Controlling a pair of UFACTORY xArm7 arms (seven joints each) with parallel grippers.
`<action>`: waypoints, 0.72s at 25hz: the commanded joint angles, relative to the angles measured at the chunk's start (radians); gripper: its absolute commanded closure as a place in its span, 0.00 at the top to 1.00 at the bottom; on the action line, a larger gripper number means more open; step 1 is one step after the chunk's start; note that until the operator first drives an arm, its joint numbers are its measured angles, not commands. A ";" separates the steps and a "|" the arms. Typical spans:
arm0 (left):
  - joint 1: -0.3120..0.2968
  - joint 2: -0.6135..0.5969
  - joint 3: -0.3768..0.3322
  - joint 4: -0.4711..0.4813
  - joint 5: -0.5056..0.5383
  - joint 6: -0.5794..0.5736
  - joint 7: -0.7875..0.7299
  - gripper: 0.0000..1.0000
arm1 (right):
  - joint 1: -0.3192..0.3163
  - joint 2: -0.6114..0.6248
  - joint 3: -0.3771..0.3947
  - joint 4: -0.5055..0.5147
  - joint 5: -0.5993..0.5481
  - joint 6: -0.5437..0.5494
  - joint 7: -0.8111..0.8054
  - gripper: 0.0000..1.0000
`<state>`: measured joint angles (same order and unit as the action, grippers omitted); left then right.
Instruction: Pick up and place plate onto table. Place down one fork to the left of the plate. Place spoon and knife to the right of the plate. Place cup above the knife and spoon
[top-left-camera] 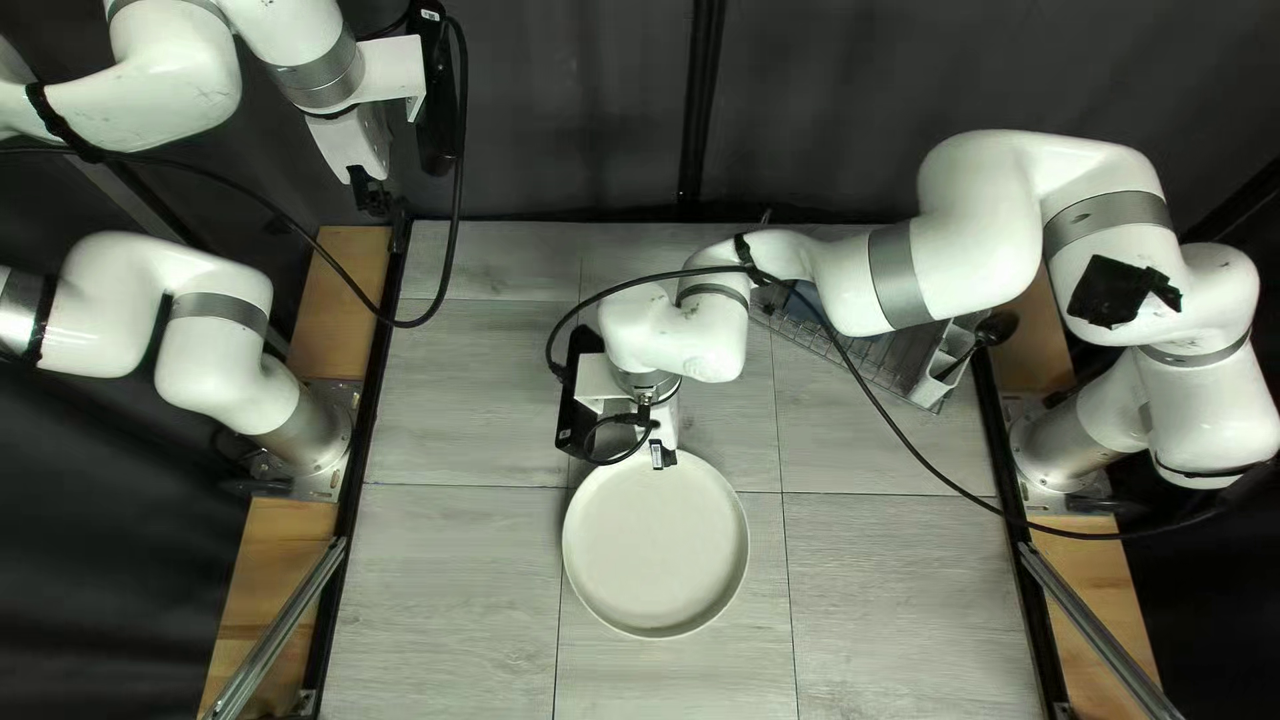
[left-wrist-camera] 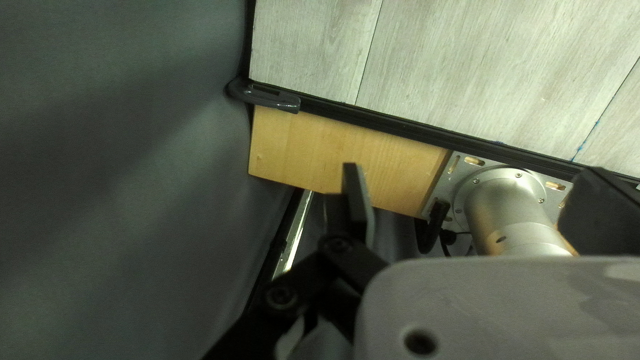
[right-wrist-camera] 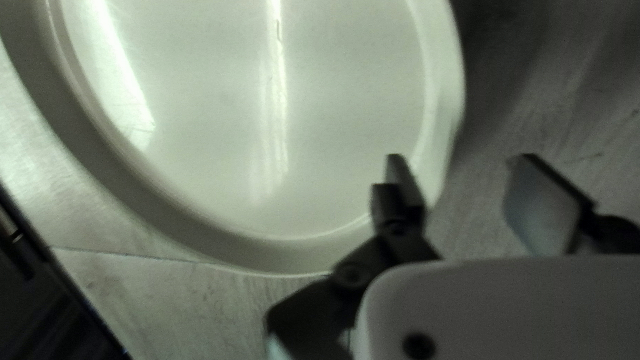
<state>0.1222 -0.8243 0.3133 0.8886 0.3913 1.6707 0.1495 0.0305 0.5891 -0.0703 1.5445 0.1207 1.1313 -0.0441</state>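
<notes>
- Top left view: the plate is sitting near the middle of the table, looks flat and right side up to me. So I'd call step one pretty much done.
- Right gripper is open. Its fingers are either side of the plate rim, one over the inside and one outside, with daylight between them and the rim, so it's not gripping anything. Probably just needs to back off without nudging the plate.
- Left gripper is open too and empty, hanging over the wooden board off the table's side, well apart from the plate.
- Fork: nothing laid left of the plate, so that's left to do.
- Spoon and knife: nothing to the right of the plate either. Also left to do.
- Cup: can't spot it anywhere. The right arm covers part of the rack, so it might be behind there, no way to tell.
- There's a dark utensil sticking out by the caddy at the rack's end. Can't tell which piece it is, but I'd guess the cutlery comes from there.
- Overall: one item down, four to go, so pretty early days imo.
</notes>
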 commanded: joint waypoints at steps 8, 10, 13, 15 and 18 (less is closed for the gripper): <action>0.000 0.000 0.000 0.000 0.000 0.000 0.000 1.00 | 0.103 -0.362 -0.067 -0.222 -0.297 0.136 0.126 1.00; 0.000 0.000 0.000 0.000 0.000 0.000 0.000 1.00 | 0.107 -0.419 -0.065 -0.256 -0.313 0.176 0.124 1.00; 0.000 0.000 0.000 0.000 0.000 0.000 0.000 1.00 | 0.112 -0.509 -0.064 -0.303 -0.331 0.261 0.149 1.00; 0.000 0.000 0.000 0.000 0.000 0.000 0.000 1.00 | 0.111 -0.573 -0.065 -0.347 -0.346 0.313 0.179 1.00; 0.000 0.000 0.000 0.000 0.000 0.000 0.000 1.00 | 0.105 -0.631 -0.068 -0.388 -0.360 0.382 0.220 1.00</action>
<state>0.1222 -0.8243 0.3133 0.8886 0.3913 1.6707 0.1495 0.1399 0.0100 -0.1353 1.1969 -0.2230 1.4553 0.1403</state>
